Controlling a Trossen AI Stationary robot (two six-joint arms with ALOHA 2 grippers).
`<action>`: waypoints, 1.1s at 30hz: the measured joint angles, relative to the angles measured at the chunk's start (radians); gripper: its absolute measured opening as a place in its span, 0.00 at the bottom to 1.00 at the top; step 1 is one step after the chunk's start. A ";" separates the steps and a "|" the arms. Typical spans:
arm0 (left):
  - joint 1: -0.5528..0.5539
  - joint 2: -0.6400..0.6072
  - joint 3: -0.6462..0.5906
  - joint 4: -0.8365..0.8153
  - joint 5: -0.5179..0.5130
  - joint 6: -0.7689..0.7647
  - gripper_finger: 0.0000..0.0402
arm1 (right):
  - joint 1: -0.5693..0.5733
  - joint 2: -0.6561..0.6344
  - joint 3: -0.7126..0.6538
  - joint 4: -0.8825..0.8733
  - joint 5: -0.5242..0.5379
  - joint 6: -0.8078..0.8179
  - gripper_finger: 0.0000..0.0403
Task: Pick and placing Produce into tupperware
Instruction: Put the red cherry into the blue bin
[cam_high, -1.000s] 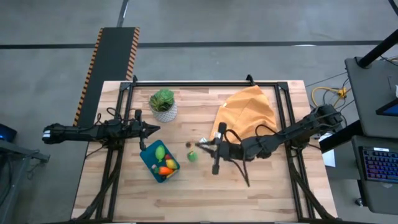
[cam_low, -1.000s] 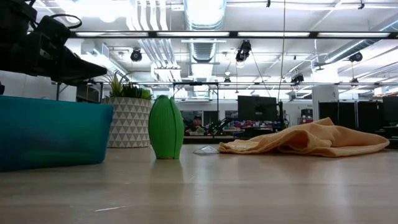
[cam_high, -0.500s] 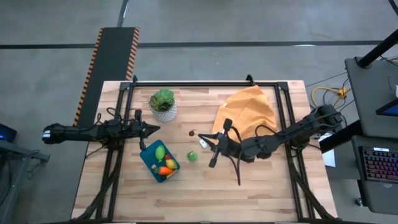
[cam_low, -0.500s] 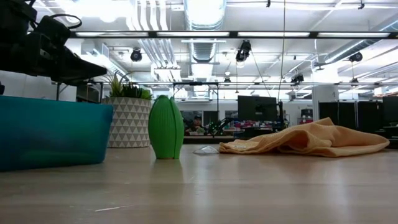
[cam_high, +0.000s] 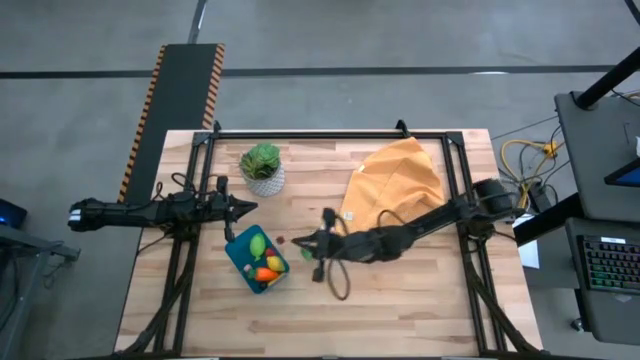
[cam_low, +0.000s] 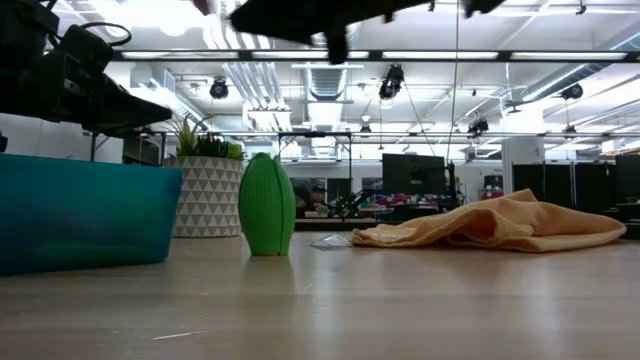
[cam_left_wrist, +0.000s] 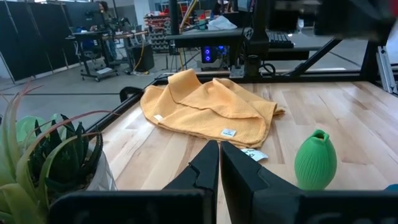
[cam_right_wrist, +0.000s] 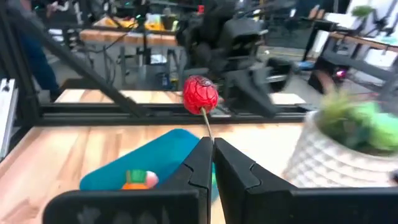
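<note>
Red fruit (cam_right_wrist: 199, 94) stem pinched between right jaws.

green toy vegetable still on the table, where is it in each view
High: green toy vegetable mostly hidden under the right arm, beside the tupperware.
Low: upright, left of centre.
Left wrist: lower right.
Right wrist: not in it.
Shared landmark: orange cloth.

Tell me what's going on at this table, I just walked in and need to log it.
The right gripper, shut on the thin stem of a small red fruit, is carrying it above the table toward the teal tupperware, which already holds several produce pieces. A green toy vegetable stands on the table. The left gripper waits shut beside the tupperware, near the potted plant.
</note>
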 joint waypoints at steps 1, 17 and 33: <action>0.000 0.000 0.000 0.000 0.000 0.000 0.00 | 0.000 0.033 0.031 -0.002 -0.007 -0.001 0.02; 0.000 0.002 0.000 0.000 0.000 0.000 0.00 | 0.017 0.420 0.654 -0.685 -0.061 -0.018 0.02; 0.000 0.002 0.000 0.000 0.000 0.000 0.00 | 0.033 0.536 0.856 -0.953 -0.116 -0.045 0.02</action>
